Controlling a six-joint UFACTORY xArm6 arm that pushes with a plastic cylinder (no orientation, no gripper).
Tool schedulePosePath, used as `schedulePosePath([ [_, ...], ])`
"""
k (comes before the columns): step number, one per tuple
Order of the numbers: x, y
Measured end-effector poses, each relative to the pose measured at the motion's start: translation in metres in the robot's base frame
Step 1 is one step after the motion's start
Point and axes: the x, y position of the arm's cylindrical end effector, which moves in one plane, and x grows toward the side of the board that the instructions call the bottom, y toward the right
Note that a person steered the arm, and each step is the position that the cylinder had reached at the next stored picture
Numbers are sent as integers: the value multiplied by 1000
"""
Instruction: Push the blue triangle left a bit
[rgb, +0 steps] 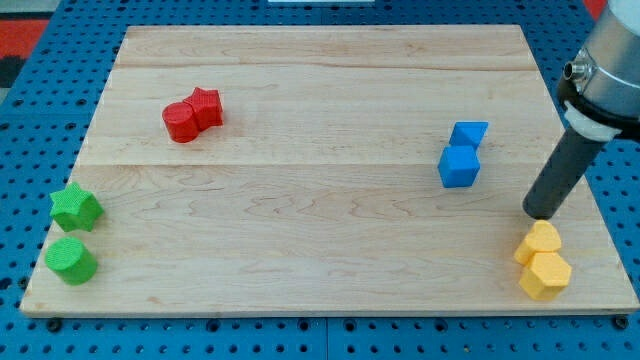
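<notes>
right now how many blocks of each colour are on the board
red: 2, a round block and a star-like one
blue: 2, the blue triangle and a blue cube
green: 2, a star and a round block
yellow: 2
total: 8

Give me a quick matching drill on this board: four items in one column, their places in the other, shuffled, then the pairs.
Items:
1. blue triangle
2. red blocks
3. yellow blocks
4. my tip

Places:
A. bottom right corner of the board
B. upper left part of the board
C. just above the yellow blocks, right of the blue ones
D. just behind the blue cube

Pairs: 1-D, 2-B, 3-A, 4-C
</notes>
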Motion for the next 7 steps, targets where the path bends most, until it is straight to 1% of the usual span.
schedulePosePath([
  [1,-27,-35],
  [3,-108,-82],
  [4,-105,-97],
  [5,-63,-103],
  [6,-41,-81],
  [7,-52,-55],
])
